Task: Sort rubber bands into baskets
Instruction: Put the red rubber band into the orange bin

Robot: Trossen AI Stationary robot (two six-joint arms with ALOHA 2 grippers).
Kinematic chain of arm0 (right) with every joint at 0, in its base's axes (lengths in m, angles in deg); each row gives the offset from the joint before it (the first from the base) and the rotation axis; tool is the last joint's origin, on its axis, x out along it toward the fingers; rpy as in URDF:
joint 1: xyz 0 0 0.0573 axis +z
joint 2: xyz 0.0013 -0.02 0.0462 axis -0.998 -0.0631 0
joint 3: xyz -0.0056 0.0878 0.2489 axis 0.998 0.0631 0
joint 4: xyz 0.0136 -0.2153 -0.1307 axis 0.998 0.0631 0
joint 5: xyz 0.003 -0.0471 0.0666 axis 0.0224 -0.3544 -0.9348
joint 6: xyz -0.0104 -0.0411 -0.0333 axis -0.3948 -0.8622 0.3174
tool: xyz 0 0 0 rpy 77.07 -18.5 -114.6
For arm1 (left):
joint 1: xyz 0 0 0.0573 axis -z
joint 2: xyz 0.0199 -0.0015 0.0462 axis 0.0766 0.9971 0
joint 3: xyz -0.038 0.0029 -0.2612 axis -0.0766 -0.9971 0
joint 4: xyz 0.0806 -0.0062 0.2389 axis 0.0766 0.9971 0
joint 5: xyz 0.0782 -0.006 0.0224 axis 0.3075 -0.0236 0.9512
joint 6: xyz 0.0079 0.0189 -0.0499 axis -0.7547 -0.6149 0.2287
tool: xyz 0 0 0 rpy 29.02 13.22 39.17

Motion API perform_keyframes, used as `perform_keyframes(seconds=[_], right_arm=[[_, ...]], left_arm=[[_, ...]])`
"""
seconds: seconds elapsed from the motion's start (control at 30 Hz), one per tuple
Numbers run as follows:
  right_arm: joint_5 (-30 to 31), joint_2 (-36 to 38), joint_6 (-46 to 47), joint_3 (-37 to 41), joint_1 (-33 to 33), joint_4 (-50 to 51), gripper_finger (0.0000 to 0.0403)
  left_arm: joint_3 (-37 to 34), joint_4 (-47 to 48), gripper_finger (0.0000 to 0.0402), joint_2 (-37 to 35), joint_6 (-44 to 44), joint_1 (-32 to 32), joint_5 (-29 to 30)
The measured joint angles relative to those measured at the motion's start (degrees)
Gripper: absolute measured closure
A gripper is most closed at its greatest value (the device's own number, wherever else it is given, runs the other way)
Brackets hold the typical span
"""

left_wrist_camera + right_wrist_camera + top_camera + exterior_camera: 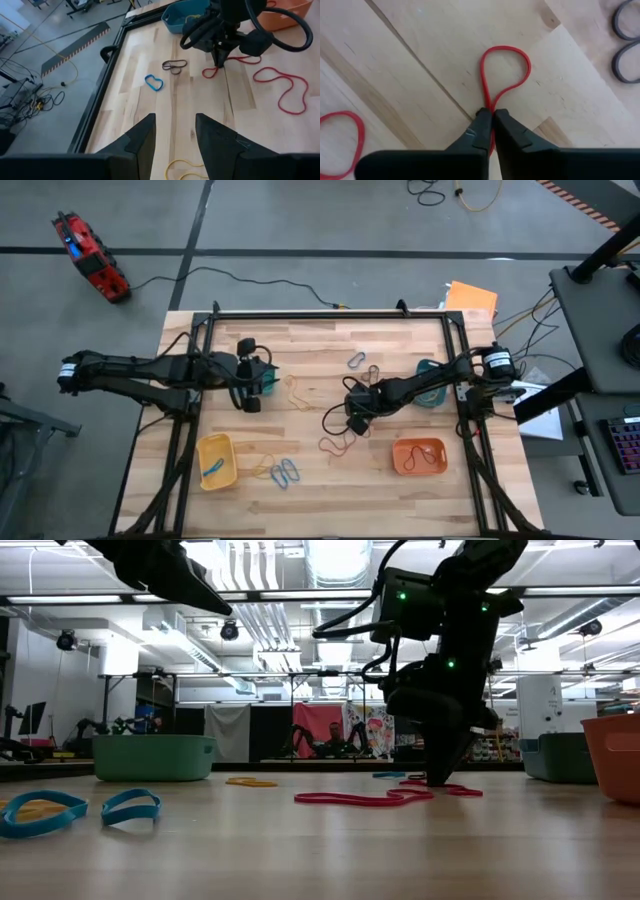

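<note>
My right gripper (pixel 490 114) stands at mid-table (pixel 356 420), fingers down and shut on a red rubber band (pixel 504 67); it also shows in the low view (pixel 437 778). A second red band (pixel 280 90) lies beside it. My left gripper (pixel 175 131) is open and empty above the table by the teal-green basket (pixel 155 757), left of centre (pixel 258 385). The blue basket (pixel 432 382) lies partly under my right arm. The yellow basket (pixel 216 460) sits near left and the orange basket (pixel 418 456) near right. Blue (pixel 154 82), grey (pixel 174 65) and yellow (pixel 185 167) bands lie flat on the wood. My right gripper pinches the red band between its two fingertips at the narrow waist where two strands run together (pixel 489 105). The fingers come from above, pointing down. The loop ahead of the fingers lies flat on the table, slack.
Two blue bands (pixel 130 805) lie near the table's front edge by the yellow basket. One grey band lies close to my right gripper. A black frame (pixel 330 315) runs around the tabletop. A flat orange sheet (pixel 470 297) sticks out at the far right corner.
</note>
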Motion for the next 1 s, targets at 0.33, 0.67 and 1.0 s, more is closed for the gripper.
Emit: perform_keyframes(seconds=[0.33, 0.67, 1.0], right_arm=[[1.5, 7.0, -2.1, 0.3, 1.2, 0.1, 0.0394], [0.8, 16.7, -8.7, 0.2, 4.0, 0.1, 0.0394], [-3.2, 28.8, -12.6, 0.1, 10.7, -0.3, 0.0394]], left_arm=[[-2.1, -3.6, 0.0278, 0.0, 0.0, 0.0, 0.0], [-3.7, -6.7, 0.0278, 0.0, -0.7, 0.0, 0.1], [-3.7, -7.4, 0.0278, -0.1, -0.8, 0.0, 0.1]])
